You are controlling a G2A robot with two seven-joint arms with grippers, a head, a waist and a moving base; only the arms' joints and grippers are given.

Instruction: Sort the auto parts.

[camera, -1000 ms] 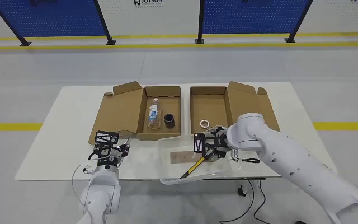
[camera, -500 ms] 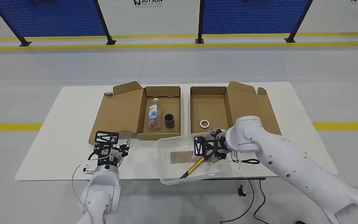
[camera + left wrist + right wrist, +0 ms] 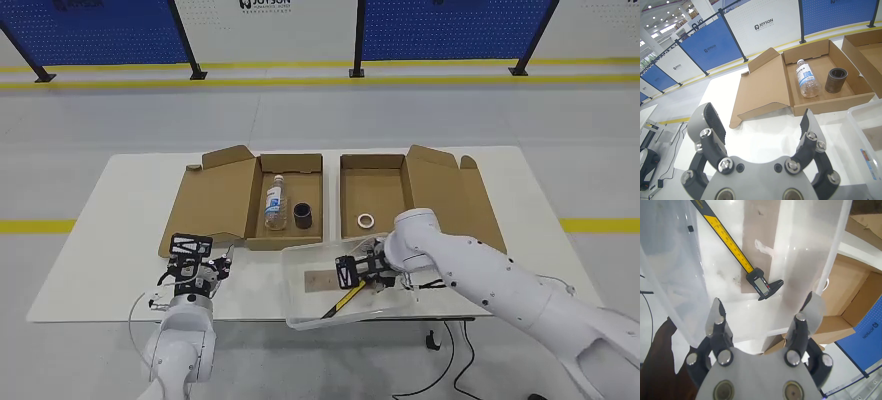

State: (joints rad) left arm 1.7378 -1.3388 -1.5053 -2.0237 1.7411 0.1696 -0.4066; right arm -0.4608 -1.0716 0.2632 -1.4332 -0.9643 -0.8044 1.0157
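1. Counting what's on the table (image 3: 120, 200): two open cardboard boxes, one clear bin (image 3: 290, 290), one caliper (image 3: 345, 297), one bottle (image 3: 274, 200), one dark cylinder (image 3: 303, 215), one pale ring (image 3: 367, 219).
2. The caliper lies flat in the bin, its display head just ahead of the right gripper (image 3: 350, 270), whose fingers are spread and hold nothing.
3. Bottle and cylinder sit side by side in the left box (image 3: 215, 200); the ring is in the right box (image 3: 440, 190).
4. The left gripper (image 3: 757, 109) hangs agape and empty near the table's front edge.

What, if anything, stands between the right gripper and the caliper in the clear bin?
Nothing visible does. The open right gripper hangs over the clear bin, and the caliper lies uncovered inside it, straight ahead of the fingers.
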